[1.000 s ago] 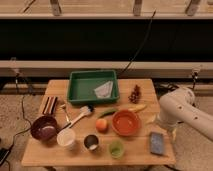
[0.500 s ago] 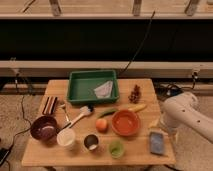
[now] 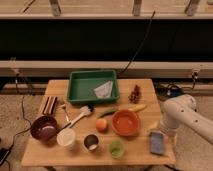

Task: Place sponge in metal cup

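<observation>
The sponge (image 3: 157,142), a flat blue-grey block, lies on the wooden table near its front right corner. The metal cup (image 3: 91,142), small, dark and shiny, stands near the front edge, between a white cup (image 3: 66,137) and a green cup (image 3: 116,148). My white arm reaches in from the right, and my gripper (image 3: 161,131) hangs just above the far end of the sponge. The sponge is well to the right of the metal cup.
An orange bowl (image 3: 125,122) and an orange fruit (image 3: 102,124) sit mid-table. A green tray (image 3: 80,80) with a pale cloth (image 3: 104,90) stands at the back. A purple bowl (image 3: 44,127), a brush (image 3: 80,116) and a banana (image 3: 137,107) are also there.
My arm has come down and slightly forward at the table's right side, closer to the sponge. The objects on the table have not moved.
</observation>
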Available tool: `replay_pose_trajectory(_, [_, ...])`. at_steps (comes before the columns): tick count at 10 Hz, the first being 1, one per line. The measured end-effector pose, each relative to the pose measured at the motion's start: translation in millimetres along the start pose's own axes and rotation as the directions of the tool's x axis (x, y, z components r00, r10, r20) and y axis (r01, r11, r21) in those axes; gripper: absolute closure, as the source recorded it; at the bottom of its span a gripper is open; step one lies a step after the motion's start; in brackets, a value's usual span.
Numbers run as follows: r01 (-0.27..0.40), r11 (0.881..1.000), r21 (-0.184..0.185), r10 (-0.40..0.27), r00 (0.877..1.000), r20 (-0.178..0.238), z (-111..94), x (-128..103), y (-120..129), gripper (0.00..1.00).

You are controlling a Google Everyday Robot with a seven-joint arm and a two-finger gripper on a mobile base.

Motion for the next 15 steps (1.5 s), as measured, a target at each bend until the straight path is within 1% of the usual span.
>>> replay_pose_trajectory(5, [0.009, 1.000, 0.001, -0.009, 0.999, 0.047, 14.7, -3.4, 1.1, 0.20])
replay_pose_trajectory(6, [0.009, 1.000, -0.002, -0.009, 0.999, 0.053, 18.7, -2.9, 1.4, 0.22])
replay_pose_trajectory(8, [0.012, 1.000, -0.008, -0.012, 0.998, 0.059, 22.4, -2.6, 2.0, 0.36])
replay_pose_trajectory(9, [0.019, 1.000, -0.010, -0.019, 0.998, 0.066, 22.9, -4.0, 0.5, 0.51])
replay_pose_trajectory(11, [0.024, 1.000, -0.012, -0.023, 0.997, 0.076, 22.5, -5.7, 0.2, 0.68])
replay_pose_trajectory(13, [0.026, 1.000, -0.007, -0.025, 0.995, 0.092, 15.4, -11.6, -4.1, 0.92])
replay_pose_trajectory(14, [0.030, 1.000, -0.005, -0.030, 0.995, 0.090, 11.5, -16.3, -8.0, 0.98])
replay_pose_trajectory(15, [0.036, 0.999, -0.003, -0.036, 0.996, 0.084, 7.0, -21.4, -11.5, 1.00])
